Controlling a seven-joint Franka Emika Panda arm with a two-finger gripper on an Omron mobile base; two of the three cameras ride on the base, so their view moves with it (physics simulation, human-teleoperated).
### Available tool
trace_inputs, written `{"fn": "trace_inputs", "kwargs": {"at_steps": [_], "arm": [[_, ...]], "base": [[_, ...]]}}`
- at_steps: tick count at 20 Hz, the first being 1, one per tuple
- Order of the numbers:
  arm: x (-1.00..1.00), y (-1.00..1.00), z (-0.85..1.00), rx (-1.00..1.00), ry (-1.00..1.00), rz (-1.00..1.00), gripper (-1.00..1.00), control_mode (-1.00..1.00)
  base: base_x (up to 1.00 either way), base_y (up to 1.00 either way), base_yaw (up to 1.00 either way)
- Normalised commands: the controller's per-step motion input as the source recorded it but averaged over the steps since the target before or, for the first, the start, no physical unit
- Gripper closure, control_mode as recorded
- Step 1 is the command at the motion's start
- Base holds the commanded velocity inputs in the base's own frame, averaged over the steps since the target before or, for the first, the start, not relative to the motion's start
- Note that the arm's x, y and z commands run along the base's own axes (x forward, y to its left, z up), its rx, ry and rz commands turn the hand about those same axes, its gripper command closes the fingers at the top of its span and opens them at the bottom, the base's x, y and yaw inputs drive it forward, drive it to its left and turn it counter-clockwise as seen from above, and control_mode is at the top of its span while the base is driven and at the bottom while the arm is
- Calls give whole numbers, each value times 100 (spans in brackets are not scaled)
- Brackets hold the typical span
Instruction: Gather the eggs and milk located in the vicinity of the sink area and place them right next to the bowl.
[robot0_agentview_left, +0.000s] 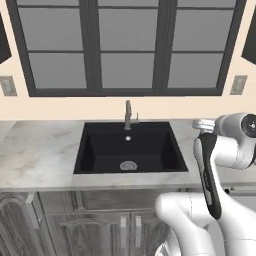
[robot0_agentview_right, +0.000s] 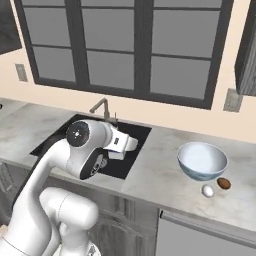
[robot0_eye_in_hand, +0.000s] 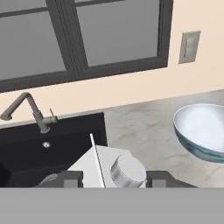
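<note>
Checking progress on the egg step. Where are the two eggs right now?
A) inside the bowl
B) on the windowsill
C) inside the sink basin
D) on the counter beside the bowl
D: the white egg and brown egg lie on the counter just in front of the bowl.

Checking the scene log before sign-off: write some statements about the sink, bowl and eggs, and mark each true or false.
1. Two eggs, the whitish egg and the brown egg, lie on the counter beside the bowl. True.
2. The bowl sits inside the sink. False: it stands on the counter, right of the sink.
3. The faucet stands at the sink's back edge. True.
4. The eggs are inside the bowl. False: they lie outside it.
</note>
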Motion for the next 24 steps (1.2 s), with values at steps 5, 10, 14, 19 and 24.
{"fn": "trace_inputs", "kwargs": {"at_steps": [5, 10, 14, 19, 24], "arm": [[0, 0, 0, 0, 0, 0, 100, 100], [0, 0, 0, 0, 0, 0, 100, 100], [0, 0, 0, 0, 0, 0, 100, 100], [0, 0, 0, 0, 0, 0, 100, 100], [0, 0, 0, 0, 0, 0, 100, 100]], "base": [[0, -52, 0], [0, -45, 0], [0, -39, 0], [0, -34, 0], [0, -24, 0]]}}
